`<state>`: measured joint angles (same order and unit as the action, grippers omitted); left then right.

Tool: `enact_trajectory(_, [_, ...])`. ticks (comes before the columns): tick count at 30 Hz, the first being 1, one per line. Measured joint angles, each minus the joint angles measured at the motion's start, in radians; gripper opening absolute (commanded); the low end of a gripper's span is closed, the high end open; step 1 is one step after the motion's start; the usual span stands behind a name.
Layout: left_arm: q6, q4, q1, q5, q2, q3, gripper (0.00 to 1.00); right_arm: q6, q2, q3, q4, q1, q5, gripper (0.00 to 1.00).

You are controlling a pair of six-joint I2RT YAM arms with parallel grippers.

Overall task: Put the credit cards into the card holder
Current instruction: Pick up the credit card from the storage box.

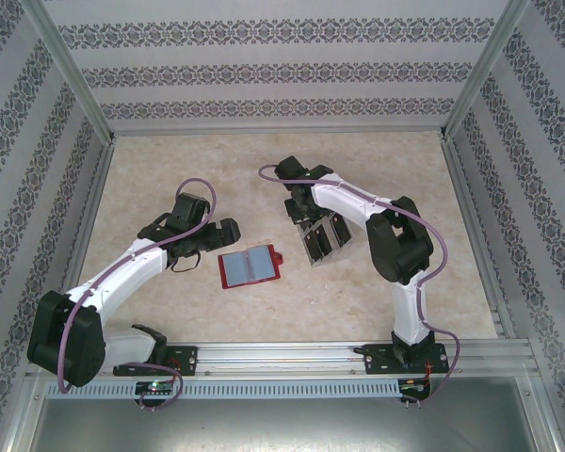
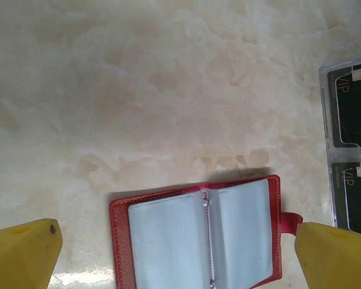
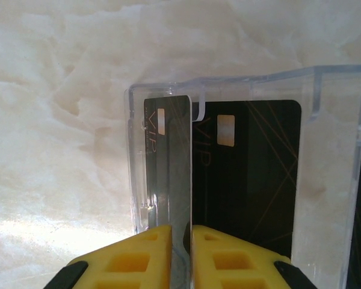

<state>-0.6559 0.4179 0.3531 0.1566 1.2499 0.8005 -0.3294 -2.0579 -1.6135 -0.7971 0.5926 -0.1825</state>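
While the card holder [image 1: 251, 267] is lying open and flat on the bench [image 1: 169, 169] nearest the arm bases, its grey-blue pockets are showing no card in the left wrist view, so I am judging that nothing has gone in yet. The snap tab is pointing towards the right arm's side.

Just beyond it, the left gripper [image 1: 221, 231] is hovering above the wallet's far-left edge with its yellow fingers [image 2: 24, 250] spread wide and touching nothing.

Farther out and to the right, the transparent tray [image 3: 334, 150] is sitting on the bench near the wallet but not touching it. The right gripper [image 3: 182, 232] is reaching into it, its fingers [image 3: 147, 253] pressing together on one black card [image 3: 167, 168] that is standing on edge between them, beside another card [image 3: 253, 180] lying flat in the tray. More cards [image 2: 352, 108] are resting in the tray's slots; I cannot count them all.

As a judgement, the task is only beginning: one card is being taken from the tray, and carrying it across, sliding it into a pocket, and repeating that for every other card are all waiting to be done.
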Motion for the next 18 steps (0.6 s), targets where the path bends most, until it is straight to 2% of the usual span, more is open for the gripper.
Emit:
enact_trajectory(10, [0.000, 0.000, 0.000, 0.000, 0.000, 0.000, 1.00, 0.000, 0.000, -0.008, 0.001, -0.002, 0.003, 0.18])
enact_trajectory(18, [0.000, 0.000, 0.000, 0.000, 0.000, 0.000, 1.00, -0.002, 0.000, -0.011, 0.002, -0.002, 0.014, 0.04])
